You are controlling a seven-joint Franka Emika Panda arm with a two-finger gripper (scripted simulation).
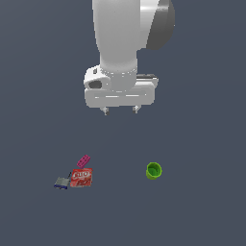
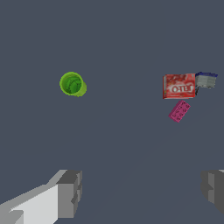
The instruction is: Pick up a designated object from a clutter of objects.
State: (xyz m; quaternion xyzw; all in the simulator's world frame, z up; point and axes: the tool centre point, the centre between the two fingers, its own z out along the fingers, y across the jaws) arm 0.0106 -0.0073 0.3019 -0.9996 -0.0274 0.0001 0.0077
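The lime-green cup (image 1: 153,171) (image 2: 72,84) stands upright and alone on the dark floor, its hollow facing up, toward the exterior view's right. My gripper (image 1: 120,110) (image 2: 142,190) hangs high above the floor, open, with nothing between its fingers (image 2: 70,192). The cup lies well below it and slightly to the exterior view's right. The rest of the clutter sits at the exterior view's left: a magenta studded brick (image 1: 83,161) (image 2: 179,110), a red box with white lettering (image 1: 81,178) (image 2: 179,85) and a grey-blue flat item (image 1: 61,182) (image 2: 205,79).
The red box, magenta brick and grey-blue item lie close together, well apart from the cup. A plain dark grey floor (image 1: 202,206) spreads all around them.
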